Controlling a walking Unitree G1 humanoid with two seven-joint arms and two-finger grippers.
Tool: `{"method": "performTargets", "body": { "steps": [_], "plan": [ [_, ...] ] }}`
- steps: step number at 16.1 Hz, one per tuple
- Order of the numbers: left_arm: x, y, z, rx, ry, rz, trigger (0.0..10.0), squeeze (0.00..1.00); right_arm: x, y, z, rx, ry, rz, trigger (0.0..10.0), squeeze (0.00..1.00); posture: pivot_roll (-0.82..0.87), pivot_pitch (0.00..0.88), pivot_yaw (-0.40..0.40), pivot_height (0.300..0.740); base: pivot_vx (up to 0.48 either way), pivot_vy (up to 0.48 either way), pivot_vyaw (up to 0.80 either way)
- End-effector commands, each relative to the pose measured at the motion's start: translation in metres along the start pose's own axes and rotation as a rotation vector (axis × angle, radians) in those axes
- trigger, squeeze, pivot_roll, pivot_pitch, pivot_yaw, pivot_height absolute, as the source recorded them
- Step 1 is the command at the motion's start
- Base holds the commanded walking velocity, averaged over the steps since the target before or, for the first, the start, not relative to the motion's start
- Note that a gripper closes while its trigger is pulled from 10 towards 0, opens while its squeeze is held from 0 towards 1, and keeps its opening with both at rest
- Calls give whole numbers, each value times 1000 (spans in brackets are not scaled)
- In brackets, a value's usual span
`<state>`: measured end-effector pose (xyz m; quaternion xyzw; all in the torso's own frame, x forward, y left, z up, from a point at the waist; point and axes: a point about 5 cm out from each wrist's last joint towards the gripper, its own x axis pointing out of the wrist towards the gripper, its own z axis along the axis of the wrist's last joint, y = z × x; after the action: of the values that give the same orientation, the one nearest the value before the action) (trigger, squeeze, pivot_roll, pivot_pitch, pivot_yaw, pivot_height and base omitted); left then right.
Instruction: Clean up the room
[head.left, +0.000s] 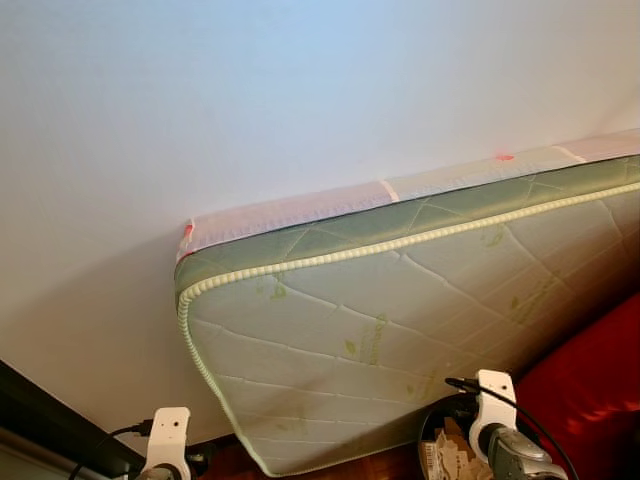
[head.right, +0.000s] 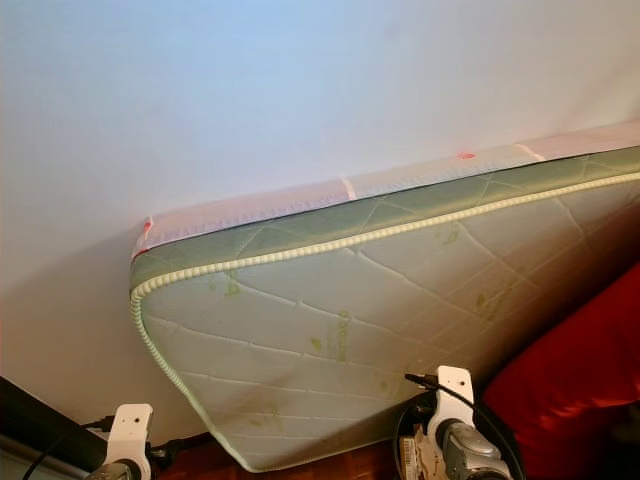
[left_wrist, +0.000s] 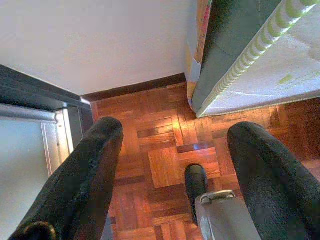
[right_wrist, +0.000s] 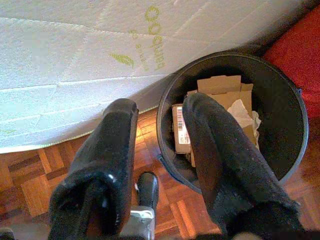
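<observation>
So I'm looking at a big quilted mattress (head.left: 400, 300) stood on its edge and leaning against the white wall (head.left: 250, 100), and I'll place everything off that. Right at the foot of the mattress, touching or nearly touching its face, sits a round black bin (right_wrist: 280, 115) with cardboard pieces (right_wrist: 220, 87) and some crumpled paper (right_wrist: 245, 112) inside. Something red (head.left: 600, 390) sits just beyond the bin, also up against the mattress.

My right gripper (right_wrist: 160, 112) hangs over the near rim of the bin, just in front of the mattress, jaws spread with nothing between them. My left gripper (left_wrist: 172, 135) is off the mattress's lower corner, over the wooden parquet floor (left_wrist: 160, 120), jaws spread wide and empty too. Past that corner, a dark baseboard (left_wrist: 135, 87) runs along the wall, and a dark frame (left_wrist: 35, 92) stands further out from the mattress.
</observation>
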<state>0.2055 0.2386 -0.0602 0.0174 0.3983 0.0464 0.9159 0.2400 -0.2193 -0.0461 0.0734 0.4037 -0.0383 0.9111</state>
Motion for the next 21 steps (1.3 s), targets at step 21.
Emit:
{"method": "performTargets", "body": {
  "steps": [21],
  "plan": [
    [-1,1,-3,-20,2,9,10000,0,0,-1,2,7,-6,-2,10000,0,-80,0,15,740,-81,0,0]
  ]
}}
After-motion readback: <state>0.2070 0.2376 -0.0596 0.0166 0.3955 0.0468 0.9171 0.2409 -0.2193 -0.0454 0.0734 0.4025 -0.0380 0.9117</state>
